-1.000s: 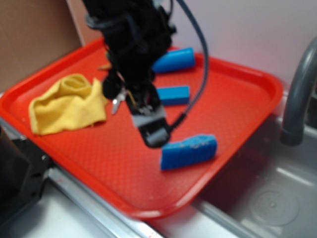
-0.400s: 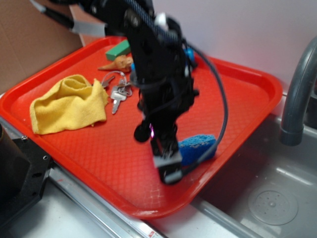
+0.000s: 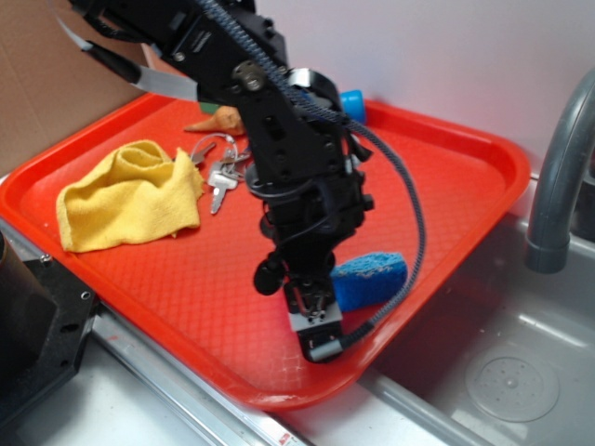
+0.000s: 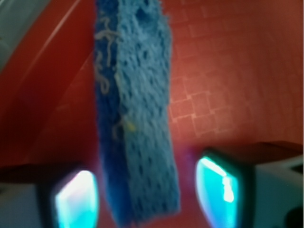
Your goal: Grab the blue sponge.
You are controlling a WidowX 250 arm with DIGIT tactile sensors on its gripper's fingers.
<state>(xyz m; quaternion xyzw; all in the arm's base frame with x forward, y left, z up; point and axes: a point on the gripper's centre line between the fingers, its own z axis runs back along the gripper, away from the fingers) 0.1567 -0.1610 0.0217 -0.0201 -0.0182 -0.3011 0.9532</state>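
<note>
Straddling blue sponge [image 4: 135, 114], spread pincer [image 4: 147, 192], yellow cloth [image 3: 125, 195], keys [image 3: 221, 172] well apart

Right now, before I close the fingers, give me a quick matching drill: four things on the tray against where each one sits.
Things:
1. blue sponge
2. yellow cloth
3. keys
4. gripper

Places:
A. crumpled at the tray's left end
B. open, straddling one end of the sponge
C. near the tray's sink-side edge
D. just right of the cloth

Pairs: 1-C, 2-A, 3-D, 4-B
</note>
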